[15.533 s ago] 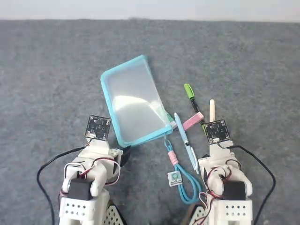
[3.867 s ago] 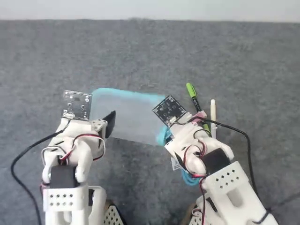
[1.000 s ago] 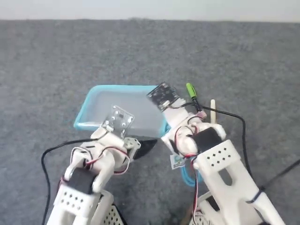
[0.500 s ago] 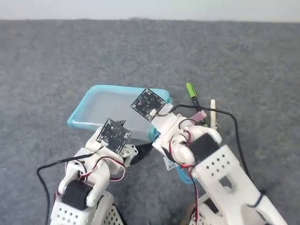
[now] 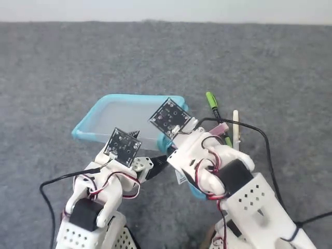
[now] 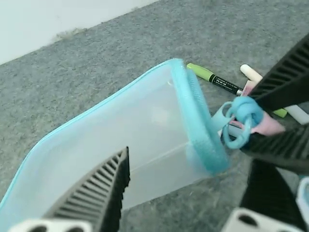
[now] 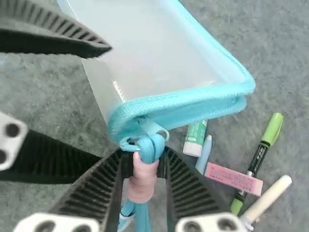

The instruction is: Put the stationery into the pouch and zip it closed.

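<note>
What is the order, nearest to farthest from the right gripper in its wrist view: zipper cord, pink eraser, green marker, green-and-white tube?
1. zipper cord, clamped in the right gripper.
2. green-and-white tube, just under the pouch rim.
3. pink eraser, on the carpet past the tube.
4. green marker, beyond the eraser.

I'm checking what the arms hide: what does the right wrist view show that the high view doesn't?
Right wrist view adds a green-and-white tube, a pale blue pen, and the right gripper shut on the zip cord's pink bead. High view adds both arms' white bodies and the pale wall. Shared: the pouch, green marker, white stick, pink eraser.
</note>
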Tool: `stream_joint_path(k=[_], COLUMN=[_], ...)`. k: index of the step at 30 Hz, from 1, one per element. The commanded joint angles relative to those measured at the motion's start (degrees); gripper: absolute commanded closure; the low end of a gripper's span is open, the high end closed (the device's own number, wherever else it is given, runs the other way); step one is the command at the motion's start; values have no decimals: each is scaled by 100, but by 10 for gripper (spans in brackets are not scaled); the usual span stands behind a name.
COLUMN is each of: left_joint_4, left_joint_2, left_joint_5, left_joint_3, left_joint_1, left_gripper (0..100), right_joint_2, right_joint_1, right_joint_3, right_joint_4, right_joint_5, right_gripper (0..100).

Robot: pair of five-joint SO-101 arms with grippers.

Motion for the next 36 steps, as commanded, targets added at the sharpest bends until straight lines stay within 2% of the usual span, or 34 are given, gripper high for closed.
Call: stream_joint_path(k=[1,4,14,20,36], left_joint_4=[-492,-571,-527,-466,-378], left_joint_2=[97,97,97,88,88], left_joint_5=[114,114,114,123,273], left_joint_3=[-110,-110,-119,-224,-233], left_joint_1=[-387,-642,-677,-1125,-1169], left_gripper=[633,633,633,633,633], right_joint_2=[-242,-382,-400,-400,-400], right_joint_1=[-277,-268,-251,321,277], right_joint_3=[-35,-18,211,325,598], right_joint_4=[92,92,75,40,-127], right_joint_5=[35,44,79,79,114], right_gripper=[992,992,992,992,992])
